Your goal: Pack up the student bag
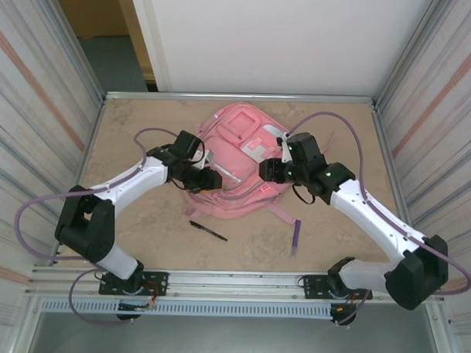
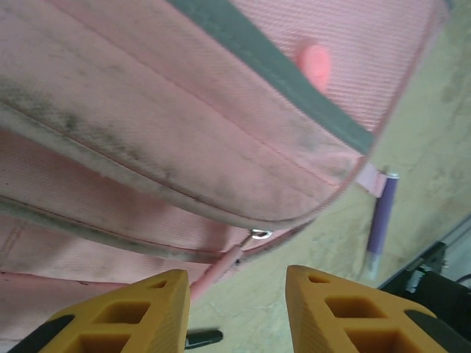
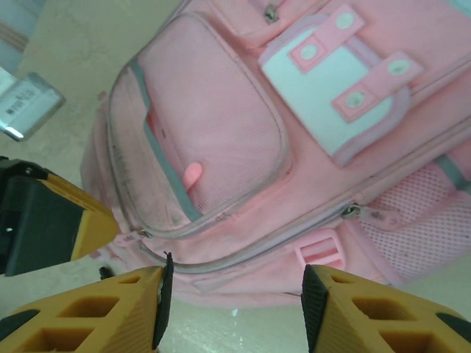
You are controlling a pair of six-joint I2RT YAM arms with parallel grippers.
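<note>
The student bag [image 1: 240, 157] is a large pink backpack lying flat mid-table, front side up, with a white patch [image 3: 324, 81]. Its front pocket [image 3: 213, 132] gapes along a grey-edged opening, and a rounded pink tip [image 3: 193, 175] pokes out there. My left gripper [image 1: 212, 179] is at the bag's near-left edge. In the left wrist view the left gripper [image 2: 237, 309] is open, and a pink zipper pull [image 2: 219, 269] hangs just beside its left finger, ungripped. My right gripper [image 1: 267, 170] hovers over the bag's right side. In its own view the right gripper [image 3: 234, 309] is open over the bag's lower edge.
A black pen [image 1: 208, 230] lies on the table in front of the bag, and its end [image 2: 202, 338] shows below my left fingers. A pink strap [image 1: 296, 237] trails toward the near edge, with a purple pen by its end. Metal rails border the table, with corrugated walls at the left and right.
</note>
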